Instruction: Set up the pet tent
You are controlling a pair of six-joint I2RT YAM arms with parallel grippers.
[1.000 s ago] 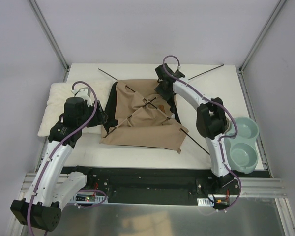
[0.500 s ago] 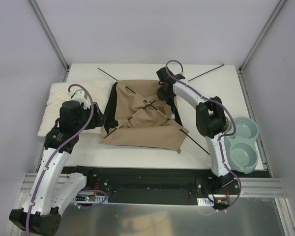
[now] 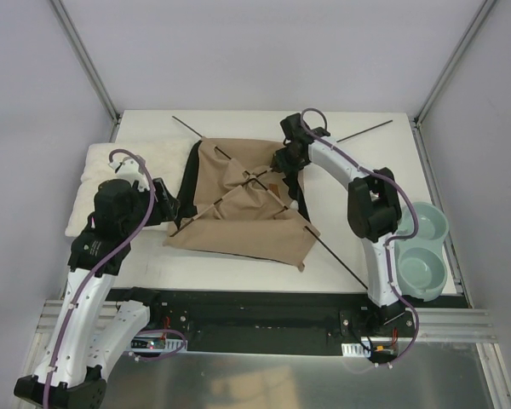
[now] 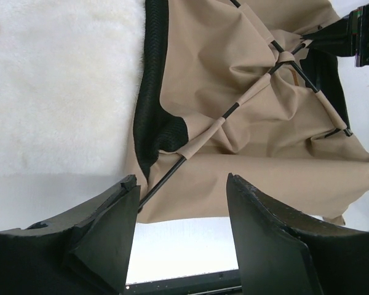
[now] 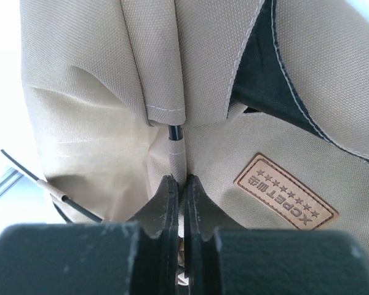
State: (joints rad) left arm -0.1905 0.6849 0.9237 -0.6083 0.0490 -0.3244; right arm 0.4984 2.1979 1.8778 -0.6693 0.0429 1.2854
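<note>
The pet tent (image 3: 238, 200) lies collapsed on the table, tan fabric with black lining and thin black poles (image 3: 328, 249) crossing over it. It also shows in the left wrist view (image 4: 258, 123). My right gripper (image 3: 281, 164) is over the tent's top centre, shut on a fabric pole sleeve (image 5: 178, 161) beside the brown label patch (image 5: 286, 198). My left gripper (image 3: 177, 208) is open and empty at the tent's left edge, its fingers (image 4: 111, 227) above bare table by a pole end (image 4: 163, 182). No doorway shows.
A cream fluffy pillow (image 3: 119, 170) lies left of the tent, under my left arm. A green double pet bowl (image 3: 422, 247) sits at the right edge. Pole ends stick out toward the back left (image 3: 183, 123) and back right (image 3: 366, 129).
My right gripper closed on the sleeve and turned. My left arm rose slightly; the tent's near edge slid left.
</note>
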